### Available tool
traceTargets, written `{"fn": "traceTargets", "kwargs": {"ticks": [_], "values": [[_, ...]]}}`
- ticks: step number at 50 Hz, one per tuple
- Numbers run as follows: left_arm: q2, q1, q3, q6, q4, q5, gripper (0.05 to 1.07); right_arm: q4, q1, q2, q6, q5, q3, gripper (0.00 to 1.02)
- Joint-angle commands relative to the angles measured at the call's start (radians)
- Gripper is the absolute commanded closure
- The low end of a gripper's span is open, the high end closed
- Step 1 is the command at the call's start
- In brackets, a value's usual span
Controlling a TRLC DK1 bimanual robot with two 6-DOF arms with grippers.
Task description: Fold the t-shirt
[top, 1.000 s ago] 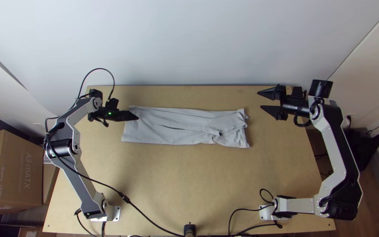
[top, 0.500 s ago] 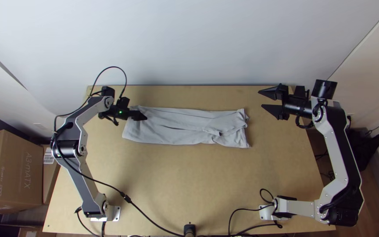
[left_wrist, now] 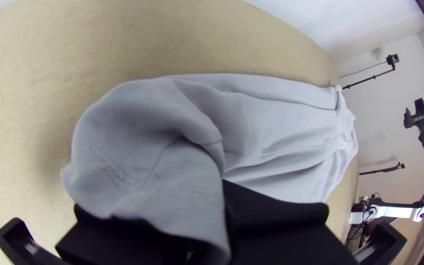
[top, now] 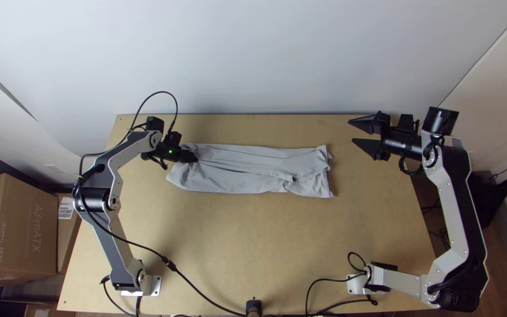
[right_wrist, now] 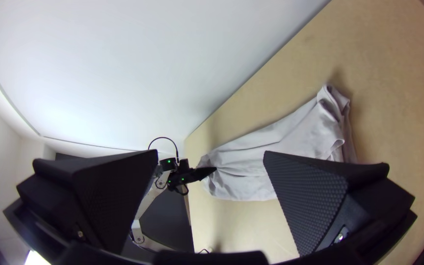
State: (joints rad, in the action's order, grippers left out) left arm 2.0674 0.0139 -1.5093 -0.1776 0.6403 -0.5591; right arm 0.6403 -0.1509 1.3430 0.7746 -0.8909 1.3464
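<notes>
The grey t-shirt (top: 253,170) lies as a long folded strip across the far half of the table, with a loose flap and creases near its right end. My left gripper (top: 193,158) is at the strip's left end; in the left wrist view, the t-shirt (left_wrist: 271,122) rises bunched between the black fingers of my left gripper (left_wrist: 217,211). Off the strip's right end, my right gripper (top: 352,131) stands open and apart from the cloth. In the right wrist view, my right gripper (right_wrist: 209,157) has its fingers wide apart, the t-shirt (right_wrist: 251,147) beyond them.
Bare wood of the table (top: 253,240) stretches in front of the cloth. A black cable (top: 200,293) runs over the near left part toward the near edge. The white wall (top: 253,58) stands right behind the table. Cardboard boxes (top: 19,229) are at the left.
My left gripper has moved right along the cloth at its left end, which has bunched and shifted slightly right. My right gripper has drifted slightly right, still open.
</notes>
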Motion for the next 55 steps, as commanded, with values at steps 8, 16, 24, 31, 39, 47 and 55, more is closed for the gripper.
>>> {"fn": "traceTargets", "kwargs": {"ticks": [8,16,24,31,39,47,55], "values": [[-0.041,0.222,0.043,-0.155,0.091,0.079,1.05,0.004,-0.003,-0.050,0.000,-0.008,-0.049,0.03],[-0.036,0.397,-0.032,-0.316,0.170,0.176,1.05,0.004,-0.013,-0.064,-0.040,0.027,-0.069,0.03],[-0.075,0.509,-0.098,-0.431,0.196,0.303,1.05,0.032,-0.013,-0.077,-0.115,0.099,-0.085,0.03],[-0.162,0.528,-0.098,-0.502,0.185,0.450,1.05,0.050,-0.013,-0.093,-0.166,0.148,-0.089,0.03],[-0.309,0.442,-0.066,-0.539,0.177,0.605,1.05,0.073,-0.013,-0.110,-0.196,0.181,-0.092,0.03],[-0.402,0.256,-0.034,-0.546,0.136,0.832,1.05,0.084,-0.015,-0.128,-0.202,0.188,-0.098,0.03],[-0.423,0.040,-0.028,-0.516,0.137,0.995,1.05,0.087,-0.032,-0.165,-0.210,0.188,-0.102,0.03]]}}
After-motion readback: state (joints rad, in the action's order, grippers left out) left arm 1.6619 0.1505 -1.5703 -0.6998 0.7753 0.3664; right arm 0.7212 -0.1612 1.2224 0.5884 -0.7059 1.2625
